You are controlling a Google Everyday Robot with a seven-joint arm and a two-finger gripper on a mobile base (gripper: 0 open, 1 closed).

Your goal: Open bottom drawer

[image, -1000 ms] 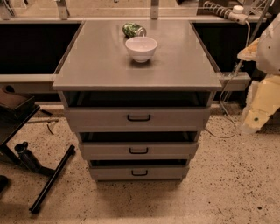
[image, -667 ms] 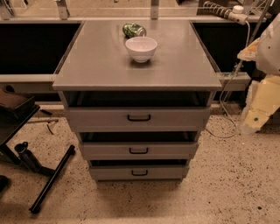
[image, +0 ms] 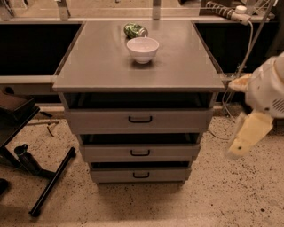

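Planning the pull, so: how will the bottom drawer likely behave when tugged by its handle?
The bottom drawer looks rigid and should probably slide straight, as its black handle sits centred. Being the narrowest front, it is likely light. The gripper hangs open at the right, clear of the cabinet.

This looks like a robotics lab or test room rather than a home. A grey drawer cabinet (image: 102, 66) stands on a speckled floor (image: 222, 199) in front of dark benches (image: 31, 44). A power strip (image: 226, 11) lies beyond the cabinet top's far right corner. A black stand leg (image: 51, 186) sprawls on the floor at the left. The robot's gripper (image: 246, 135) hangs off the top's right edge.
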